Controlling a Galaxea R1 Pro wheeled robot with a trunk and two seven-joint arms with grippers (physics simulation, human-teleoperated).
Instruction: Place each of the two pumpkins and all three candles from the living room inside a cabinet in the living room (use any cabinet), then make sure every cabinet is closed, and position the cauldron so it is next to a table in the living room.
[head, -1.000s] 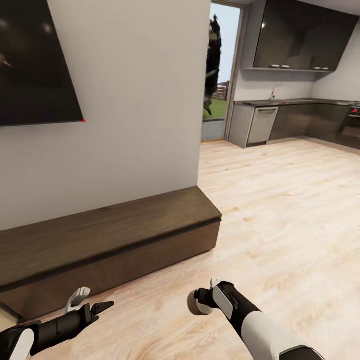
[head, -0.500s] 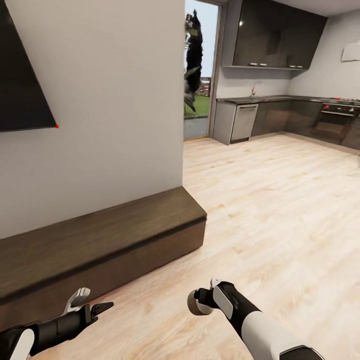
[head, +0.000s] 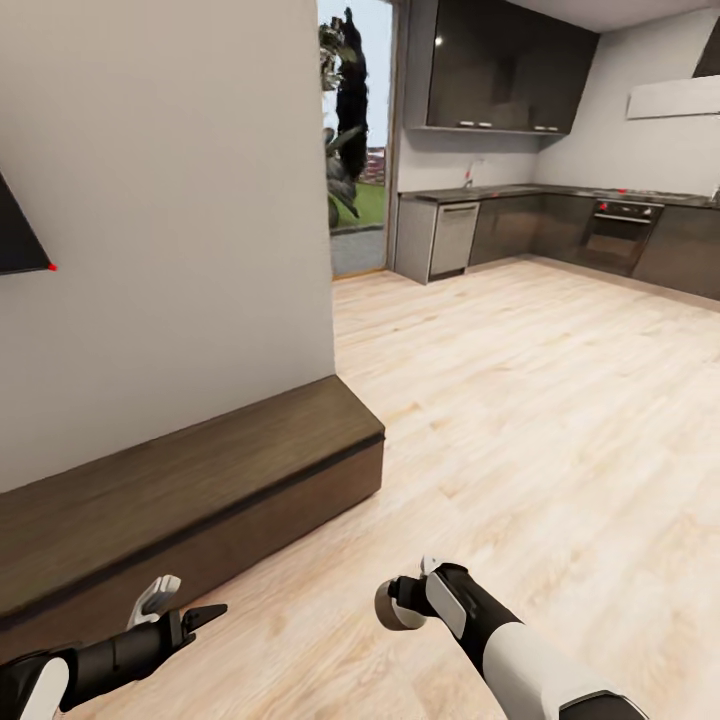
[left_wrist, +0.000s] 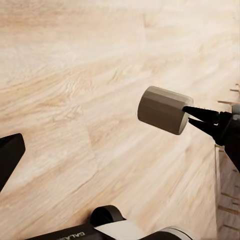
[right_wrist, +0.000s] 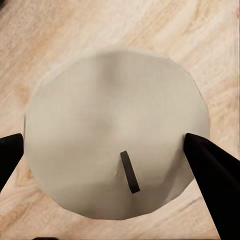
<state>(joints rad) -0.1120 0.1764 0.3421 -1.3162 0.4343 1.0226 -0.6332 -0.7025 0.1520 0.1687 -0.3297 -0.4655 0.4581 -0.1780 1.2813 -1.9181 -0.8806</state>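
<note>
While the right claw (head: 400, 603) is clamped on 1 beige candle (head: 388, 606), its 2 dark fingers pressing opposite sides of the round body, the grip looks narrow against such a wide, smooth cylinder. The right wrist view shows the candle's flat top and short dark wick (right_wrist: 129, 172), with the fingertips (right_wrist: 209, 165) only at its edges, so a jolt of the rolling base could let it twist or slip to the wooden floor (head: 560, 420). The left claw (head: 180, 602) hangs with its fingers apart and holds nothing. Just ahead on the left runs the long dark cabinet (head: 200, 490), its front shut against the wall. The risk I judge next: the candle cannot go in until a drawer is pulled out, and swinging the loaded arm near the cabinet's edge could knock the candle loose.
</note>
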